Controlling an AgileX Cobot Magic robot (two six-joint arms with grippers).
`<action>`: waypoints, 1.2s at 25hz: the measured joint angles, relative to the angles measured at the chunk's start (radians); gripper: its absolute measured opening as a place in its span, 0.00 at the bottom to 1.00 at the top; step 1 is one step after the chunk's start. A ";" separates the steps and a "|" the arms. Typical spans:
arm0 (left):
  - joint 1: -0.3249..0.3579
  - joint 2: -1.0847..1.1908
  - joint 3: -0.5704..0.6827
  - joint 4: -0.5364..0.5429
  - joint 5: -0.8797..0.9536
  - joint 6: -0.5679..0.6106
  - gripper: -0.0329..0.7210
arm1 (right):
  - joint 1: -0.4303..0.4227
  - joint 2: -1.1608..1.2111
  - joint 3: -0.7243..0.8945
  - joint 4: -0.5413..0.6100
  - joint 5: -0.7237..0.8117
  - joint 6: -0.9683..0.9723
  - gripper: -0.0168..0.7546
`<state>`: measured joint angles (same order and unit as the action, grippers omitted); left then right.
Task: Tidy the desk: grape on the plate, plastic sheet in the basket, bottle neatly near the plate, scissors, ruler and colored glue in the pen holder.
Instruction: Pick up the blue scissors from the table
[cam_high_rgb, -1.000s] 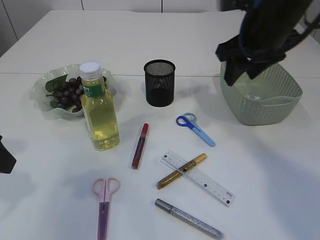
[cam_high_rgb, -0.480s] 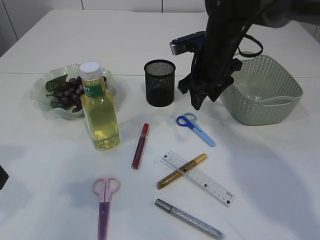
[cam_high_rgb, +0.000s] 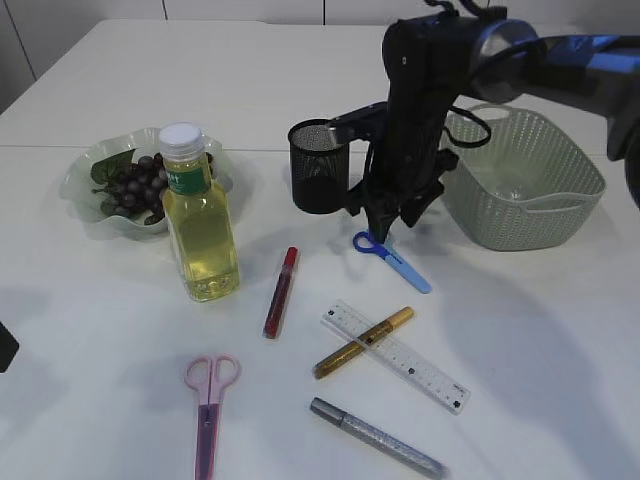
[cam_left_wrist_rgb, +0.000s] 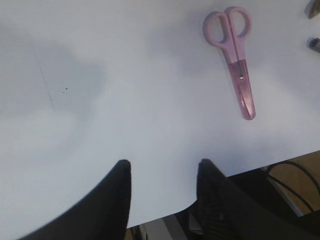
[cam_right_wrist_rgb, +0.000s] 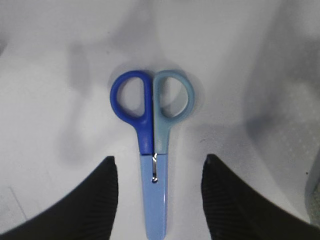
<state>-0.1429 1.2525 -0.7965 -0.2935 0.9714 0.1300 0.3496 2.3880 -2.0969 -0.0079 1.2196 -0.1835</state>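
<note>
The small blue plastic scissors lie flat on the white tabletop, just in front of the black mesh pen holder and left of the green woven basket. My right end effector hangs directly above them, jaws apart and empty, one on either side of the sheathed blade. Their long axis runs straight between my fingers, handles away from me. My left end effector, also parted and empty, is well apart, nearer the pink scissors.
</note>
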 joint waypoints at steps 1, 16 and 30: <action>0.000 0.000 0.000 0.000 -0.005 0.000 0.46 | 0.000 0.008 -0.002 0.000 0.000 -0.004 0.57; 0.000 0.000 0.000 0.000 -0.044 0.000 0.45 | 0.000 0.076 -0.005 0.016 0.000 -0.021 0.57; 0.000 0.000 0.000 0.000 -0.050 0.000 0.44 | 0.000 0.086 -0.010 0.019 0.000 -0.021 0.54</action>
<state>-0.1429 1.2525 -0.7965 -0.2935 0.9213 0.1300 0.3496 2.4739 -2.1069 0.0114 1.2196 -0.2045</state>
